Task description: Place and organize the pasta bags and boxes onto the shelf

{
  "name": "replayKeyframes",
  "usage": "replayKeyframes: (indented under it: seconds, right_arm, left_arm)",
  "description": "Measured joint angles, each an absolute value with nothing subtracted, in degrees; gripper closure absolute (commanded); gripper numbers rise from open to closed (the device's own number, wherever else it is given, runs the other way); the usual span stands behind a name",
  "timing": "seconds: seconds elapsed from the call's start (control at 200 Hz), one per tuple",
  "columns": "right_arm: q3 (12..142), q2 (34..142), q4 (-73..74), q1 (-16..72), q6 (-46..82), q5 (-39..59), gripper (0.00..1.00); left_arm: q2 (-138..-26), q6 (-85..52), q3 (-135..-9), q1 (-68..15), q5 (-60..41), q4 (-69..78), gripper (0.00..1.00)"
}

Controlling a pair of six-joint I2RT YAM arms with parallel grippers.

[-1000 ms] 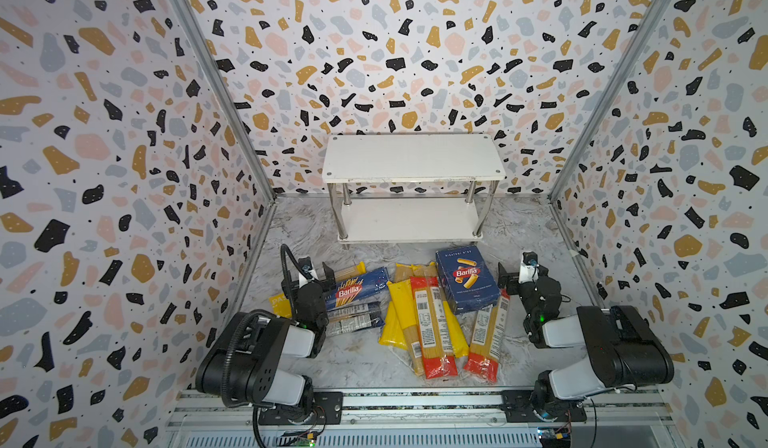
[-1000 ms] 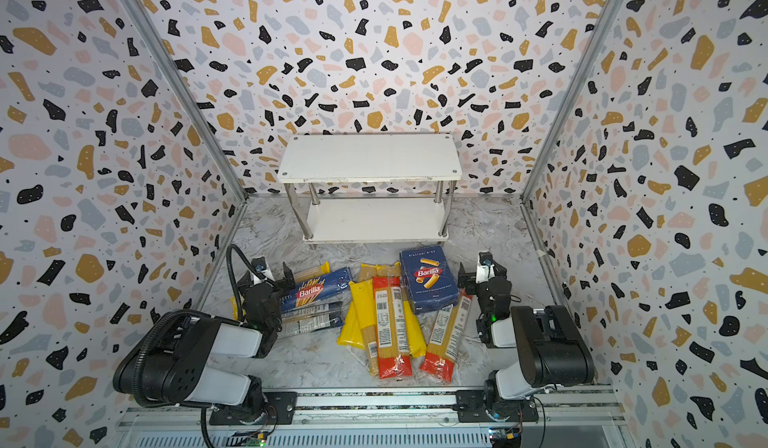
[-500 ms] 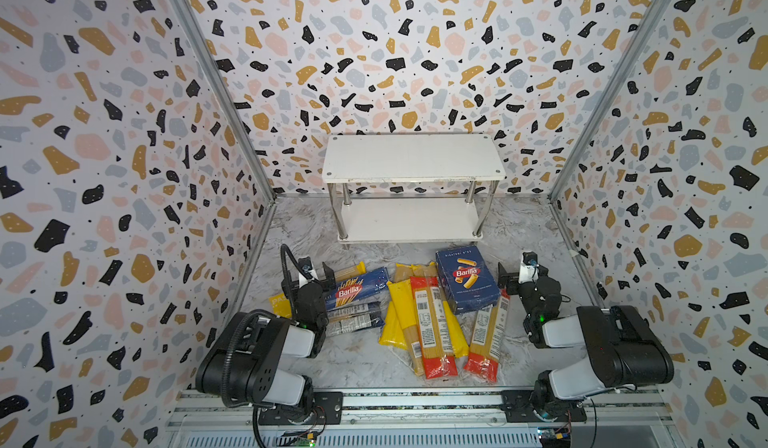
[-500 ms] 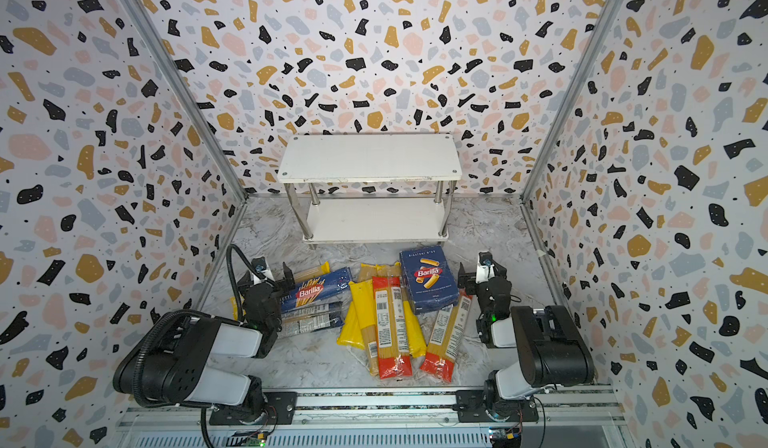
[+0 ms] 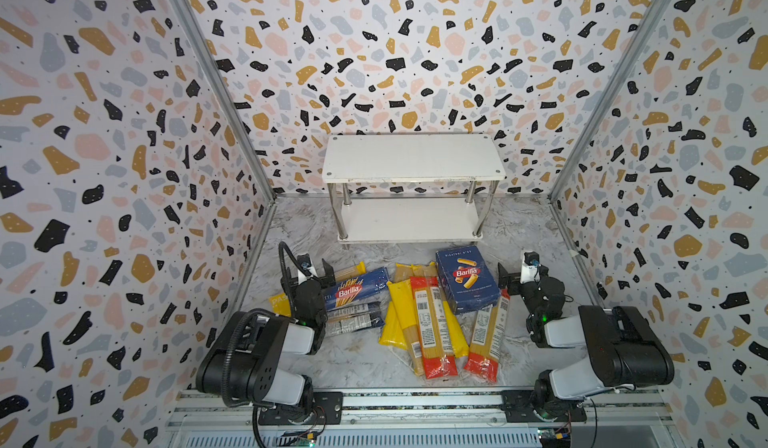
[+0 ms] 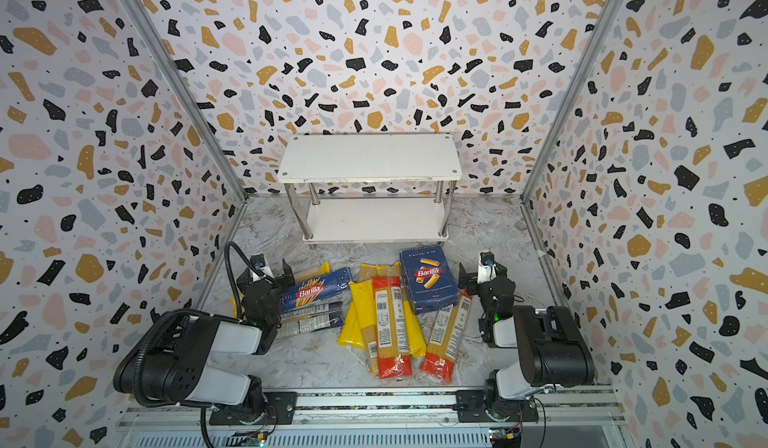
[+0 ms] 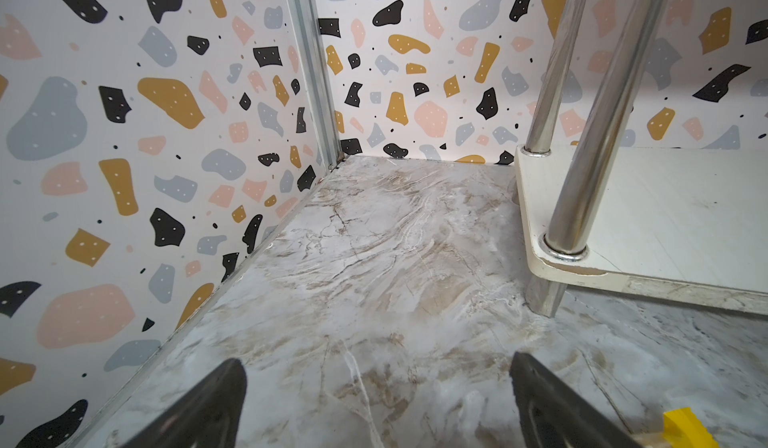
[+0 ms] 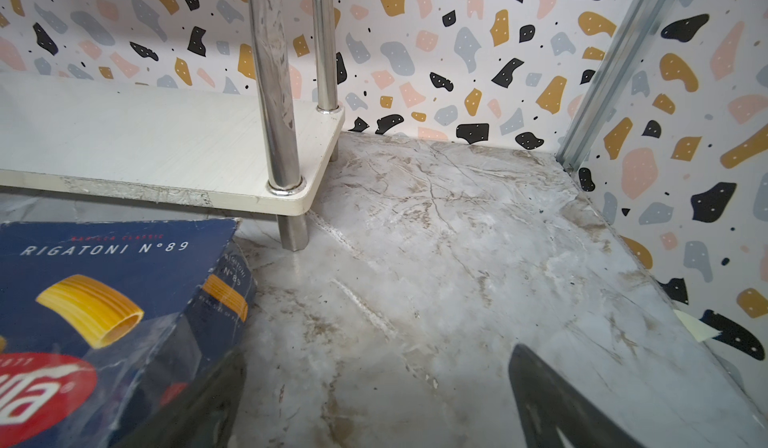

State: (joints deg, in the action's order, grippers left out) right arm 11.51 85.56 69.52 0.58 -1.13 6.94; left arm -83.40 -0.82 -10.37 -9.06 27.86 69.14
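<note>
Rigatoni box (image 5: 467, 279) lies just beside the released right pincer (image 8: 376, 354), spaghetti box (image 5: 353, 290) beside the released left pincer (image 7: 376, 360).

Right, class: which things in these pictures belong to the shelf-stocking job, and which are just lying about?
Job:
- wide dark-blue cardboard rigatoni box
- long narrow dark-blue cardboard spaghetti box
- yellow plastic spaghetti bags
- clear red-ended spaghetti bags
- clear dark-blue-ended spaghetti bag
- white two-tier chrome-legged shelf

Lying about:
- small pale paper scrap against the side wall
</note>
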Motion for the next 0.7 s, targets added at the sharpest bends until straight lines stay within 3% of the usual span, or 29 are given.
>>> replayKeyframes:
  seconds: [0.275, 0.701]
  right_arm:
    - [11.64, 84.16, 67.59, 0.62, -0.05, 4.71, 0.01]
    - [32.05, 72.73, 24.99, 5.02, 18.2, -22.04, 0.01]
  left_arm:
    - [-83.33, -0.82, -10.37, -9.06, 27.42, 68.99, 0.0]
    - [-72.64, -3.27, -26.57, -13.3, 33.34, 43.09, 0.0]
